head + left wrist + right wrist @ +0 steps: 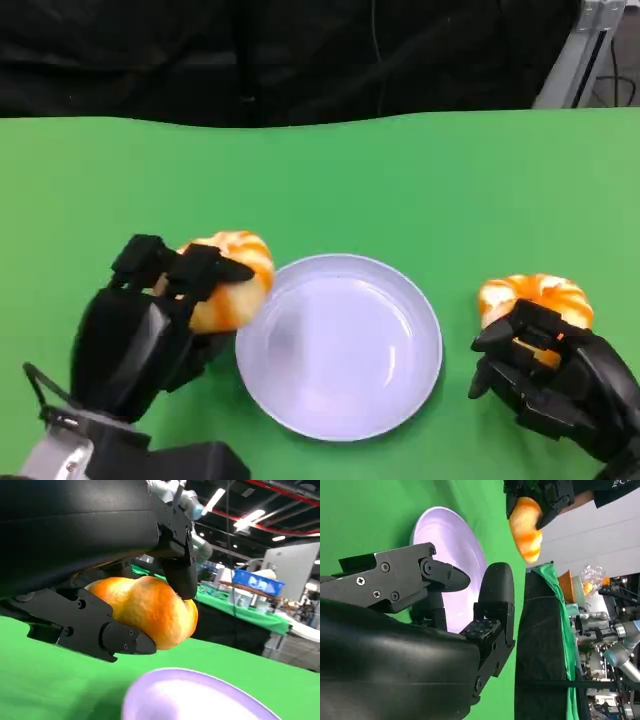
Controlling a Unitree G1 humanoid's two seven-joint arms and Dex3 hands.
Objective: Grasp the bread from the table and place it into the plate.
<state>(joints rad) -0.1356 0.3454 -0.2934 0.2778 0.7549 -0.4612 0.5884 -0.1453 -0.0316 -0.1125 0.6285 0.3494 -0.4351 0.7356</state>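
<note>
Now your left hand (pixel 150 320) grips bread (pixel 232 280) beside the plate (pixel 340 420); carry it over, release. Right hand (pixel 555 375) empty, fingers apart.

Head camera looking down, wrist cameras close, all sharing plate (pixel 340 345)

The left hand (pixel 165 320) holds a bread roll (pixel 232 278) just beside the plate (pixel 340 345), with open green table (pixel 350 180) beyond its fingers. The plate's bare bowl lies between both hands. Ahead of the right hand (pixel 545 375), a second roll (pixel 537 298) touches its fingertips and blocks that way.
</note>
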